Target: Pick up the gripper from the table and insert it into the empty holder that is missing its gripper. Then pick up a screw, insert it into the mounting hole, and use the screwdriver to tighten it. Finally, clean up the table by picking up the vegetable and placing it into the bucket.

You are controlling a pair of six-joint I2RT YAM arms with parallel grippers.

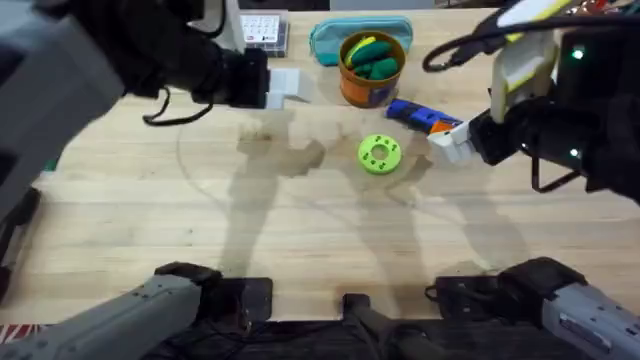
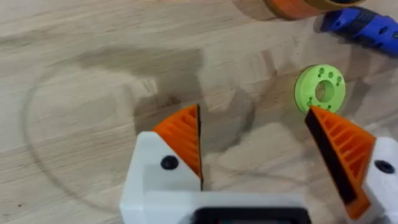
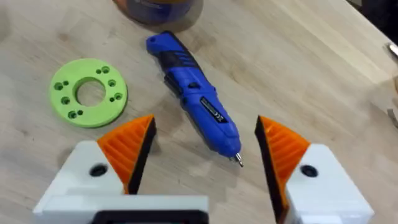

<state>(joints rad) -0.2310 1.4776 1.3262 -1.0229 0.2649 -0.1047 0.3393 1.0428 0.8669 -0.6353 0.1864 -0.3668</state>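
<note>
- The screwdriver (image 3: 194,99) is lying on the bench (image 1: 300,240) beside the bucket (image 1: 370,85).
- The right tool (image 3: 205,146) is hovering released over it; the left tool (image 2: 261,143) is released too.
- It is looking stiff, light and smooth-sided; gripping mid-handle seems safest.

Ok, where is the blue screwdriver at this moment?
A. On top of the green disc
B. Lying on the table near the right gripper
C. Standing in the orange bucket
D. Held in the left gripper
B: the screwdriver lies flat on the table, ahead of the open right gripper, ungrasped.
</note>
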